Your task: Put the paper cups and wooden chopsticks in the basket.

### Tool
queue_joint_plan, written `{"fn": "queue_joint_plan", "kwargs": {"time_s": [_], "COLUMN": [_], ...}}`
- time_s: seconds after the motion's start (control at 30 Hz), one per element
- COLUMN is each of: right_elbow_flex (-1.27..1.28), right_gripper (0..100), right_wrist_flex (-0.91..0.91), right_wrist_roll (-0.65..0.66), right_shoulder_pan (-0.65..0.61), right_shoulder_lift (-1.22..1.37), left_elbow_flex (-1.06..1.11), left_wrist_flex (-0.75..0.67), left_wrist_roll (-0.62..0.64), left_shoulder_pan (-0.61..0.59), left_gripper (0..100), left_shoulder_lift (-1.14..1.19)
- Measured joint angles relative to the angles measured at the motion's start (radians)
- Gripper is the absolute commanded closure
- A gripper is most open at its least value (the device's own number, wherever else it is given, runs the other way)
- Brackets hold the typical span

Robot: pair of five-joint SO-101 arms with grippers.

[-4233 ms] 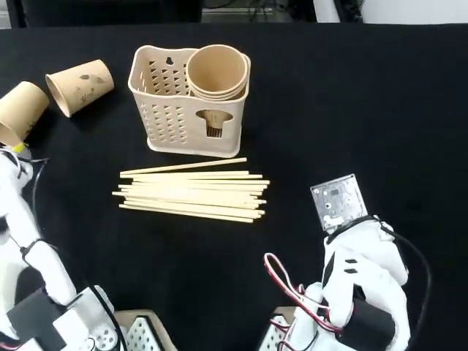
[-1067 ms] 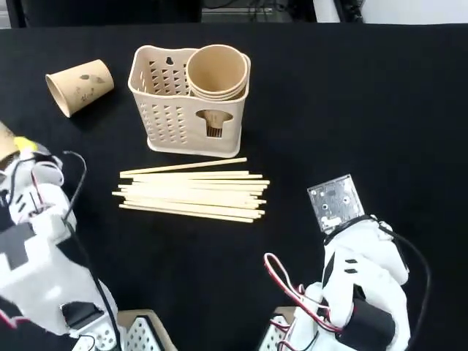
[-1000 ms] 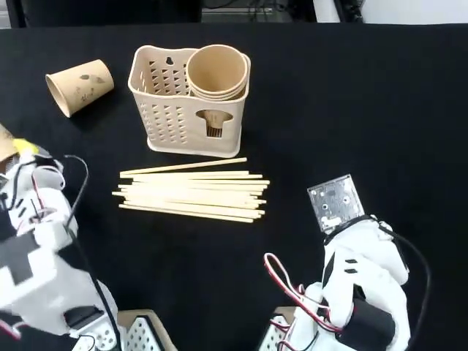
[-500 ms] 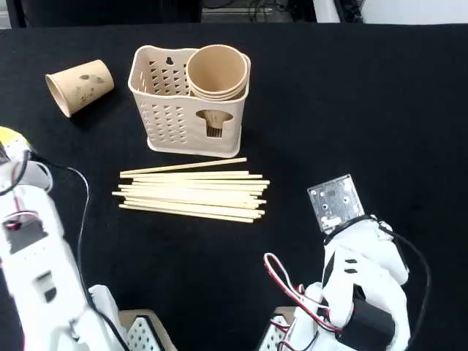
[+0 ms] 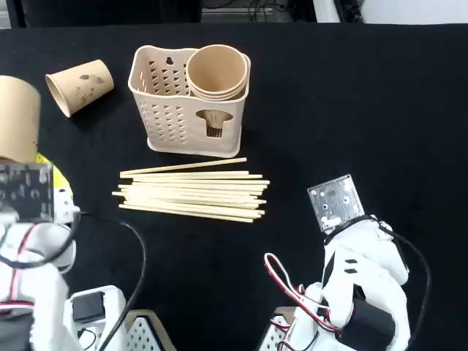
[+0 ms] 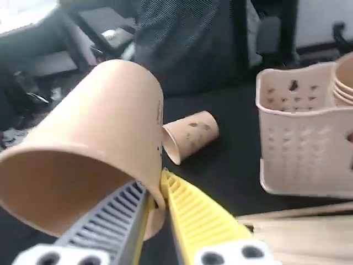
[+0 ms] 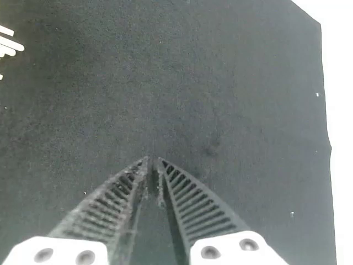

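left hand (image 6: 156,193) pinching paper cup (image 6: 94,160) rim, now raised, seemingly off the table (image 5: 351,110), right hand (image 7: 152,168) unmoved, closed empty

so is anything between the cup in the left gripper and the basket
Only the other paper cup, on its side on the table between the held cup and the basket. The left gripper holds high enough to probably pass over it.

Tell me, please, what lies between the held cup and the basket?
Another paper cup lies on its side between the held cup and basket, in the high view.
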Motion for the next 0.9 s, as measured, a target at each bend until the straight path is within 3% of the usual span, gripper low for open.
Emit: {"fn": "queue_joint_plan", "kwargs": {"time_s": [0.13,0.33,0.6,0.9], "right_elbow_flex": [0.000,0.000,0.000,0.000], "right_gripper": [98.5,98.5,98.5,98.5], "right_wrist_flex": [0.000,0.000,0.000,0.000], "right_wrist_roll": [0.000,0.000,0.000,0.000], "right_shoulder_pan": [0.000,0.000,0.000,0.000], "right_shoulder_lift": [0.000,0.000,0.000,0.000], "left_elbow_flex": [-0.393,-0.865,-1.007,-1.165], "left_wrist_flex": [0.255,0.327,0.328,0.328], "left_wrist_roll": [-0.041,-0.129,-0.433,-0.545], "left_shoulder_pan": [0.097,0.203,0.540,0.700], "left_gripper": [97,97,97,97], "left_shoulder_lift": [0.282,0.736,0.887,1.045]}}
